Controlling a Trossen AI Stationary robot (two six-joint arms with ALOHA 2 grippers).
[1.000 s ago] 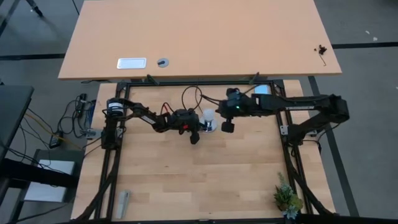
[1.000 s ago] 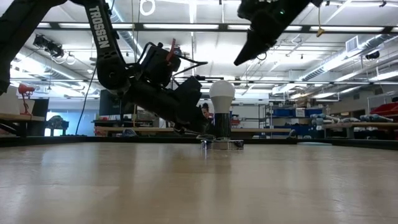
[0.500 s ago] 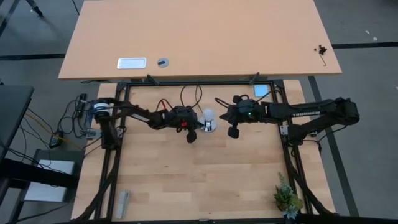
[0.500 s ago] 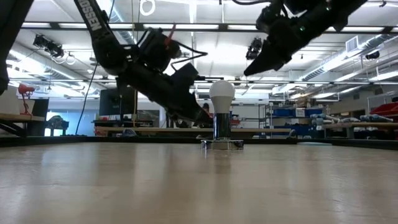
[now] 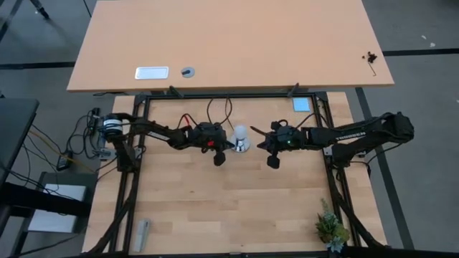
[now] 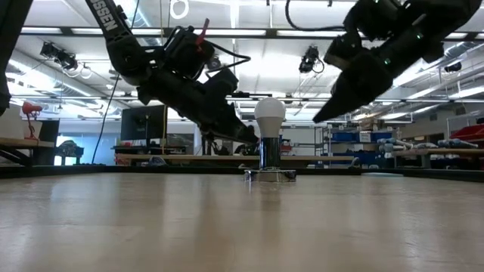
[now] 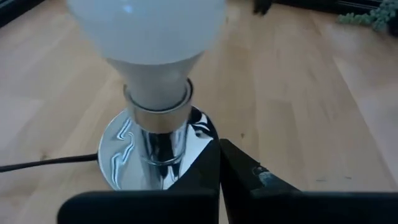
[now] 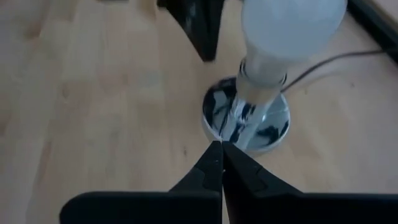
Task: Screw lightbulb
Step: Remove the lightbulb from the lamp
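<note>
The white frosted lightbulb (image 5: 241,132) stands upright, its neck in a shiny round socket base (image 6: 269,175) at the table's far middle. My left gripper (image 6: 253,138) is shut and slants down at the socket's stem from the left, its tips (image 7: 219,149) just short of it. My right gripper (image 6: 318,119) is also shut and hangs to the bulb's right at about bulb height, pointing down toward the base (image 8: 245,118). Neither holds anything.
A thin black cord (image 7: 43,163) runs from the socket base toward the far edge. A small plant (image 5: 330,229) stands at the near right corner, and a grey flat piece (image 5: 142,235) lies at the near left. The near half of the table (image 5: 237,208) is bare wood.
My right gripper has come down from high above the bulb to about bulb height, drawing a little toward the table's right and near edges. My left gripper has risen from the socket base's level to the stem. Both stayed shut. The lightbulb has not moved.
</note>
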